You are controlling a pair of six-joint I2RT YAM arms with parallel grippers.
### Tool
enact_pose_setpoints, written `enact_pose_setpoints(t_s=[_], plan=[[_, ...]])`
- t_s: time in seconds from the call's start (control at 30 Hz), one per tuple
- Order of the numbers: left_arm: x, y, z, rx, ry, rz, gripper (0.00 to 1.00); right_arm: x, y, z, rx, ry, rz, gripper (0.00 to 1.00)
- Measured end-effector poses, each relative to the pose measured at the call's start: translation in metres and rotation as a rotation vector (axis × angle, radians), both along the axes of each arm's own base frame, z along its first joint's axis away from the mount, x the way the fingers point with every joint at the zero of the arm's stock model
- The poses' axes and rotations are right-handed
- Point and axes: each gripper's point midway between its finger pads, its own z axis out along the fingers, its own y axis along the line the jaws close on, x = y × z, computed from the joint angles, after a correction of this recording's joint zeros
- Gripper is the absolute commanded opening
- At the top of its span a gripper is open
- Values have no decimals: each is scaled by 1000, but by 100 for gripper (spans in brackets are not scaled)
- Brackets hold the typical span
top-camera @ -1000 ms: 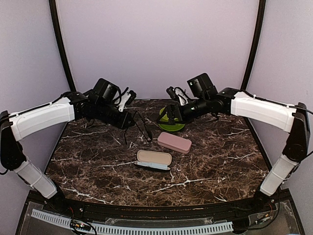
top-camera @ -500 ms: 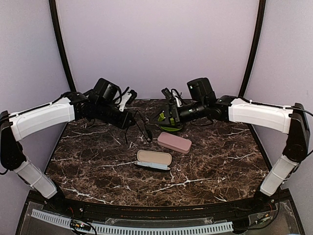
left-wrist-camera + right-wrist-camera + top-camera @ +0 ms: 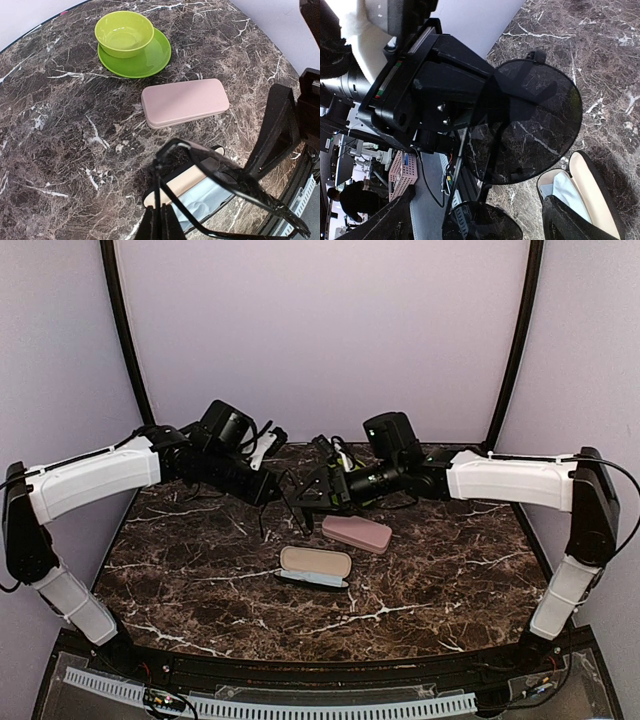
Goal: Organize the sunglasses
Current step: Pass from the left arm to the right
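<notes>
The black-framed sunglasses [image 3: 227, 175] hang in the air above the table. My left gripper [image 3: 160, 220] is shut on one thin temple arm. In the top view the left gripper [image 3: 272, 487] holds the sunglasses [image 3: 291, 496] over the table's back middle. My right gripper [image 3: 308, 494] is open right beside them. In the right wrist view the dark lenses [image 3: 530, 120] fill the space ahead of the right gripper [image 3: 480, 202], whose fingers [image 3: 580, 220] stand apart on either side. One right finger [image 3: 277, 130] shows next to the frame. The red-framed pair is out of view.
An open case [image 3: 315, 565] with a beige lining and a blue cloth lies below the sunglasses, also in the left wrist view [image 3: 192, 187]. A shut pink case [image 3: 356, 532] lies behind it. A green bowl [image 3: 125, 31] on a green plate [image 3: 152, 55] stands at the back.
My right arm has swung left from over the green bowl to the held sunglasses. The left gripper has shifted slightly right, still holding them.
</notes>
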Motion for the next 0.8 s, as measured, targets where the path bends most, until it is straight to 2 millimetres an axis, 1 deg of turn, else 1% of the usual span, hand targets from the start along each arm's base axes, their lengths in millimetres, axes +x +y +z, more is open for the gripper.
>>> enact_pose_setpoints(t_s=[0.1, 0.2, 0.3, 0.43, 0.53, 0.6, 0.8], plan=[[0, -1, -3, 9, 7, -1, 0, -2, 1, 0, 5, 2, 7, 81], [1, -3, -4, 12, 7, -2, 0, -4, 2, -1, 8, 7, 12, 78], [1, -2, -4, 14, 6, 0, 0, -4, 4, -5, 7, 15, 14, 78], [2, -2, -3, 15, 2, 2, 0, -4, 4, -16, -9, 34, 14, 81], [2, -3, -3, 15, 2, 1, 0, -5, 3, -25, -24, 49, 13, 79], [1, -3, -3, 15, 2, 1, 0, -6, 2, -28, -29, 54, 13, 76], [2, -3, -3, 16, 1, 2, 0, -6, 3, -25, -16, 51, 19, 65]])
